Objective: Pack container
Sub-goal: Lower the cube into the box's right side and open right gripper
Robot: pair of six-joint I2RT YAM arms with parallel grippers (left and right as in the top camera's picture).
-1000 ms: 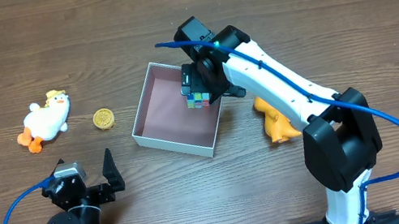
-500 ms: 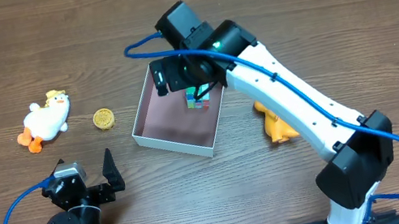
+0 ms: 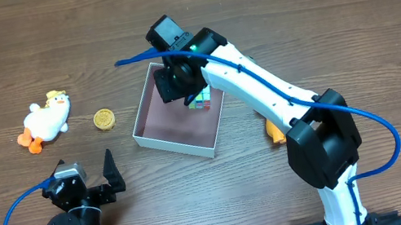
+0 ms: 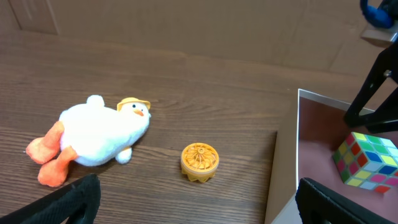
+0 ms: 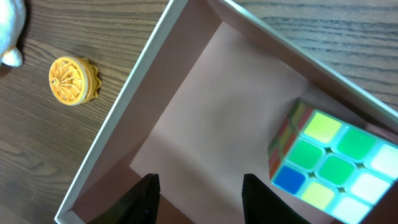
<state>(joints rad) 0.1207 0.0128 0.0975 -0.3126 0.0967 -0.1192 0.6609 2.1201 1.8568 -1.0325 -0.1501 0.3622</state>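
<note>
The container (image 3: 177, 144) is a shallow white-walled box with a pinkish inside, at mid table. A multicoloured puzzle cube (image 3: 200, 101) lies inside it by the right wall, also seen in the right wrist view (image 5: 336, 165) and the left wrist view (image 4: 365, 158). My right gripper (image 3: 178, 79) hovers over the box's far part. Its jaws (image 5: 199, 186) stand partly apart above the bare floor, nothing between them, the cube off to their right. My left gripper (image 3: 89, 175) rests wide open near the front edge, left of the box (image 4: 285, 168), holding nothing.
A white plush duck (image 3: 46, 119) with orange feet lies at the left. A small yellow disc toy (image 3: 105, 119) sits between it and the box. An orange toy (image 3: 273, 129) lies right of the box, partly hidden under the right arm.
The right gripper has left the cube lying in the box, swung left over the box's far side, and its jaws have narrowed. The left arm has not moved.
</note>
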